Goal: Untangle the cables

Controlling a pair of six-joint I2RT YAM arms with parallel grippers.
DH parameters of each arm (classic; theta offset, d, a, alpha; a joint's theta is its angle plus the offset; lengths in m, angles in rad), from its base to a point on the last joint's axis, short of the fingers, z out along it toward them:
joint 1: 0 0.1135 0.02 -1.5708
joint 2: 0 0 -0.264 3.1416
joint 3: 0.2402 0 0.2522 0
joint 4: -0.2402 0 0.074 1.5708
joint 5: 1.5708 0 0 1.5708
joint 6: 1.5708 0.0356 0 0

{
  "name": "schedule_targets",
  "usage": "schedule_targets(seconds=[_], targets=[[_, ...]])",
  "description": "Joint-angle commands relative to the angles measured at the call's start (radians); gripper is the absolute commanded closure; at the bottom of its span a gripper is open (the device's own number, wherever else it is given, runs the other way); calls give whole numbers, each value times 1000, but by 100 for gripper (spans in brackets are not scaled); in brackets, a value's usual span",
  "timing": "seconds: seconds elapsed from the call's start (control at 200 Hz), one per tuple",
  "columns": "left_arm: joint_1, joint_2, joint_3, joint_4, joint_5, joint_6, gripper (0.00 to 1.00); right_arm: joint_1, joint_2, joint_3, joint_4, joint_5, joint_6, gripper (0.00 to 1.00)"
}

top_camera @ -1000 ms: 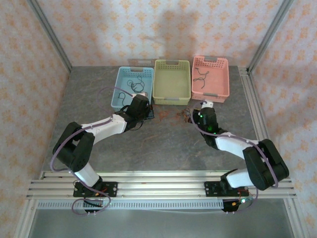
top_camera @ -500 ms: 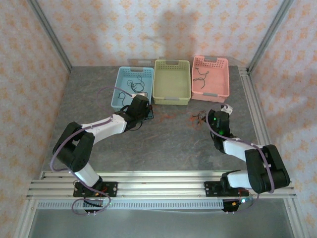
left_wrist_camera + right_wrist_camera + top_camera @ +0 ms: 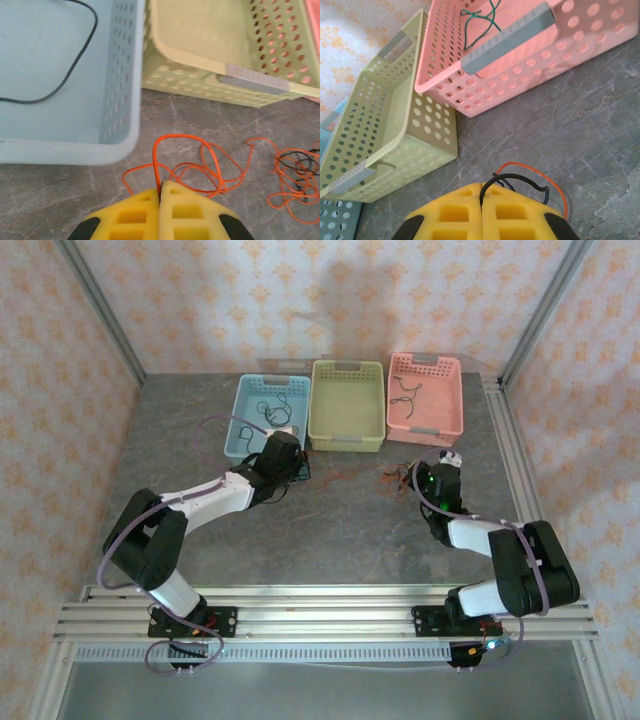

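The cables lie on the table in front of the baskets. An orange cable [image 3: 181, 136] loops out from my left gripper [image 3: 160, 187], which is shut on it. It runs right to a small orange and black tangle [image 3: 292, 182]. My right gripper [image 3: 481, 188] is shut on a black cable [image 3: 520, 176] that arches from its fingertips, with an orange strand [image 3: 545, 175] curving beside it. From above, the left gripper [image 3: 298, 470] sits by the blue basket's corner and the right gripper [image 3: 420, 468] below the pink basket, with the cables [image 3: 388, 472] strung between them.
Three baskets stand in a row at the back: blue [image 3: 243, 405], green [image 3: 347, 366] and pink [image 3: 425, 359]. The blue one holds a black cable [image 3: 275, 400], the pink one a dark green cable [image 3: 485, 20]. Metal rails run along the table's right side [image 3: 505, 440].
My right gripper has swung right with the black cable, drawing it away from the tangle, then eased slightly back. The left gripper has stayed put, shut on the orange cable.
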Motion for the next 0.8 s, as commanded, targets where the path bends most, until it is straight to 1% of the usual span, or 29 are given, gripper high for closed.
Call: schedule_targets(seconds=[0.0, 0.13, 0.21, 0.33, 0.375, 0.395, 0.45, 0.636, 0.796], targets=[[-21, -105, -10, 10, 47, 18, 100, -1, 16, 31, 42, -23, 16, 100], [-24, -233, 0, -73, 59, 2, 100, -1, 18, 34, 28, -11, 14, 100], [-25, -337, 12, -129, 38, -5, 100, -1, 24, 39, 20, -10, 12, 100], [-23, -443, 147, -341, -25, 56, 100, -1, 29, 45, 4, -6, 14, 100], [-23, -469, 212, -430, -63, 75, 100, -1, 32, 49, -1, -8, 13, 100], [-21, -481, 238, -469, -80, 108, 100, -1, 34, 49, -2, -9, 13, 100], [-19, -519, 286, -537, -133, 135, 100, -1, 35, 52, -7, -8, 15, 100], [24, -642, 377, -674, -260, 183, 100, -2, 28, 54, -33, 10, 13, 100], [59, -737, 441, -764, -434, 211, 100, -2, 23, 52, -41, 25, 11, 100]])
